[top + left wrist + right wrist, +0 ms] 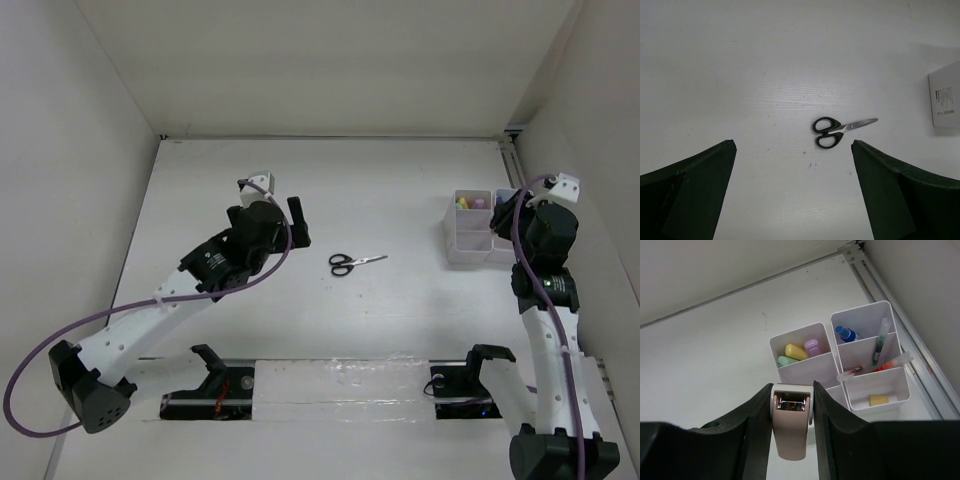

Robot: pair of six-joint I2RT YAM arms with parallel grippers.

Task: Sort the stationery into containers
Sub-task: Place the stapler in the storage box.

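Our left fingers stand spread wide and released above the worktop. The scissors lie flat beyond their tips, touching neither. They rest out in the middle of the worktop, handles toward our left arm and blades pointing at the bins, well apart from every wall.

Our right fingers are clenched on a small pale pink piece, pinching it from both sides at the near side of the bins. The bins stand close to the right wall and its metal rail.

Yellow, green and lilac markers fill the left compartment, and a blue-capped bottle sits in the far right one. Three pens lean across the dividers, and a small yellow block lies in the near right compartment.
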